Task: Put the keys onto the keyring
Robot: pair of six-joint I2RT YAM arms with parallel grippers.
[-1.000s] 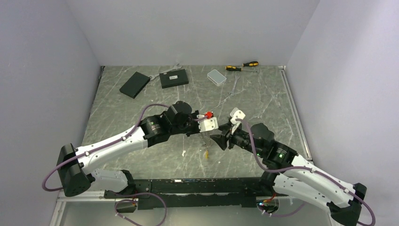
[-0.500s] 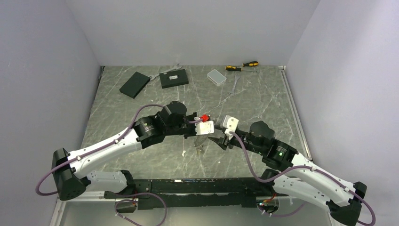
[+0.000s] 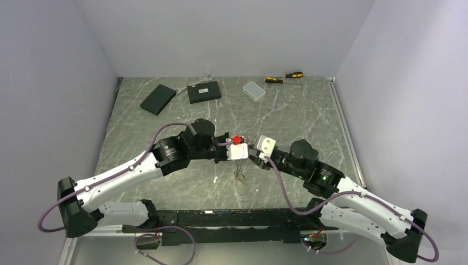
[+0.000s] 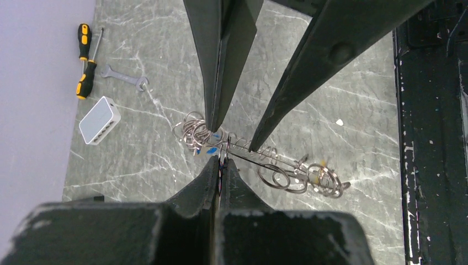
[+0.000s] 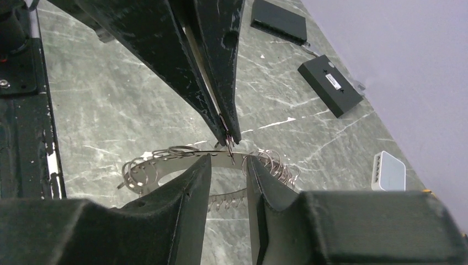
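**Keyring hung between two pincers above the table**

The left pincer (image 4: 220,164) is seen pressed together on a thin wire of the keyring (image 4: 192,132), so the keyring is carried by it and hangs down from its tips. In the top view the loop is found just below both pincers, over the near middle part of the table (image 3: 309,121). Its lowest part hangs clear of the table.

The right pincer (image 5: 227,160) is set tip to tip against the left one. Its fingers (image 5: 193,187) are set a little apart, both on the same side of the keyring's band, and a narrow gap is seen between them. Whether the band is touched by them cannot be told.

Many small silvery rings are strung along the loop. A small blue piece (image 4: 205,150) is noticed among them, close to the left tips, but single keys cannot be made out.

At the far edge of the table, two yellow-handled screwdrivers (image 3: 284,77), a clear box (image 3: 254,89), a wrench (image 4: 126,77) and two flat black boxes (image 3: 203,92) are laid, well apart from the pincers.
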